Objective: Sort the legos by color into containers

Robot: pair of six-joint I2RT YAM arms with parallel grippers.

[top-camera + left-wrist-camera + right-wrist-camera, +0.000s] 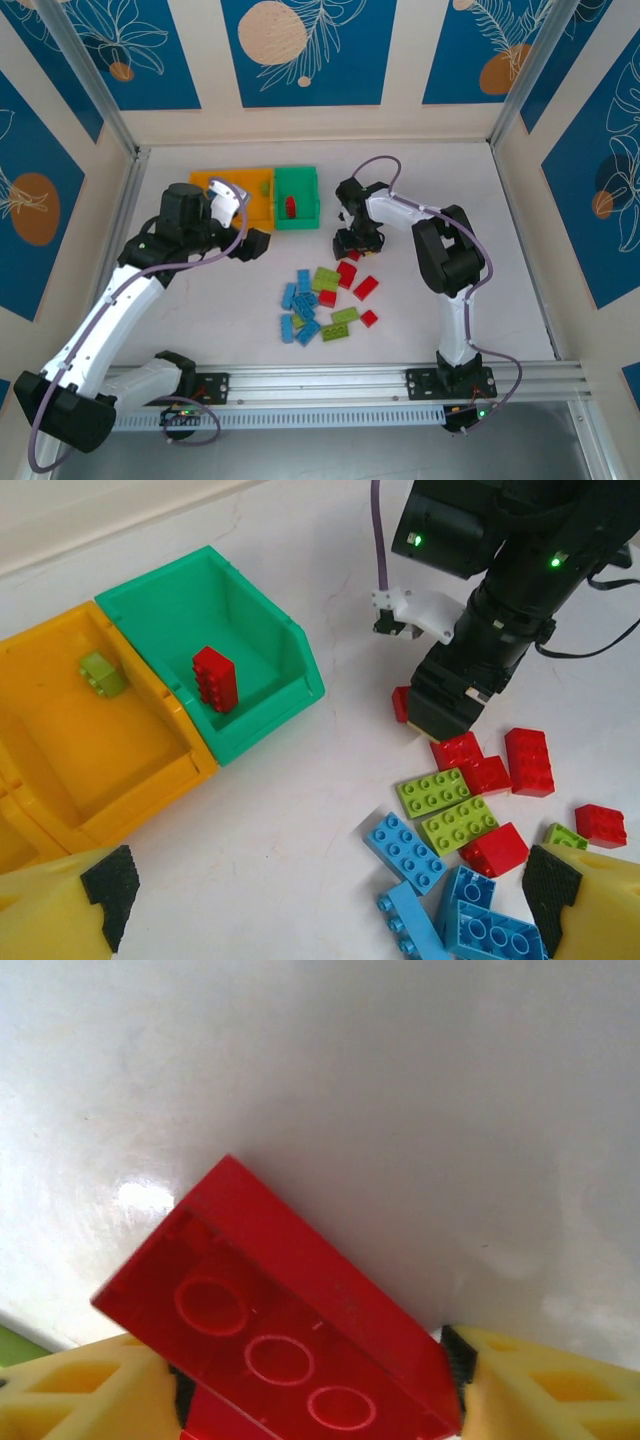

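We get bright, even overhead light, soft shadows; glare spot on the table [140,1198] (red lego [290,1330] up close looks slightly soft).

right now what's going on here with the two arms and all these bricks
Two arms are sorting bricks by colour into bins. The right gripper is down at the far edge of the loose bricks, closing on a red brick. The left gripper is open and empty, near the bins. The green bin holds a second red brick; the orange bin beside it holds a lime brick. Most bricks lie on the table.
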